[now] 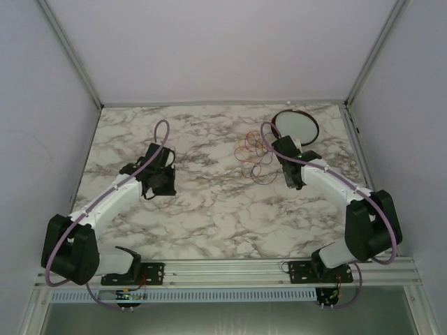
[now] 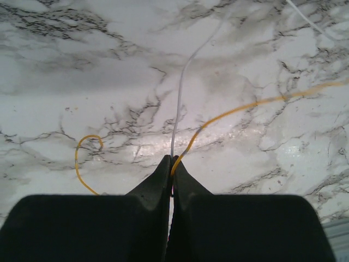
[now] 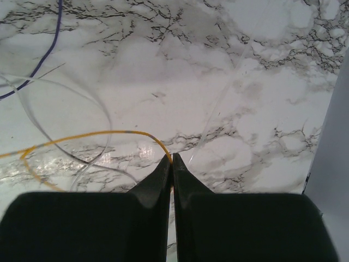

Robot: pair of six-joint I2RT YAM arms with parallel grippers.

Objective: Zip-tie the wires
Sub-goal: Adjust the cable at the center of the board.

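Both arms reach forward over a marble table [image 1: 209, 223], the left arm [image 1: 112, 199] bent toward centre-left and the right arm [image 1: 335, 185] angled in from the right near a round dish [image 1: 296, 124]. The left gripper [image 2: 172, 159] is clenched, pinching a yellow and a white strand at its tips. The right gripper [image 3: 172, 157] is also clenched, with a yellow strand running in between its tips; the wires [image 1: 253, 155] lie looped just left of it.
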